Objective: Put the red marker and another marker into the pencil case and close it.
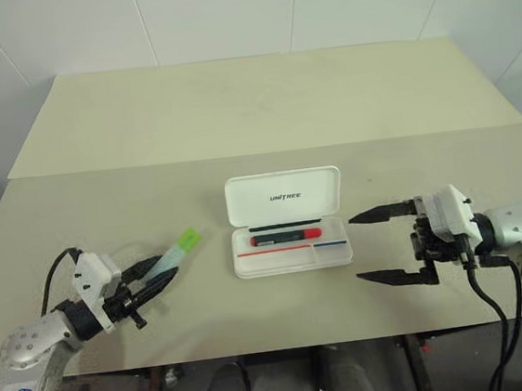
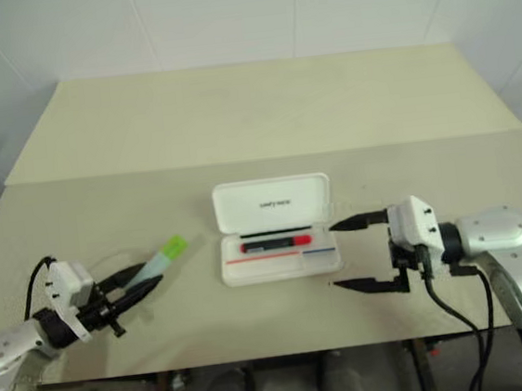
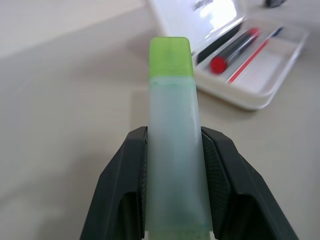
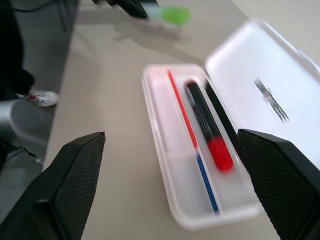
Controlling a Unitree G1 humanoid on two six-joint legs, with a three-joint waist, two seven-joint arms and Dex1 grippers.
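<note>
**Left eye view: green marker gripped, case lying open**

Left eye view shows the pencil case [image 1: 287, 223] lying open in the middle of the pale surface [image 1: 252, 112], its lid tipped back towards the far side with the lettering facing up. The red marker [image 1: 286, 237] lies lengthwise inside the tray, alongside a thin red and blue line.

Over to the left, the left end effector [image 1: 158, 283] has its two black fingers [image 3: 125, 185] pressed against the sides of the pale green marker [image 1: 177, 250], the other marker of the job. The marker's bright green cap sticks out past the fingertips, pointing towards the case. It is well apart from the case.

On the right, the right end effector [image 1: 371, 246] is spread wide with nothing between its fingers, just beside the case's right end.
</note>
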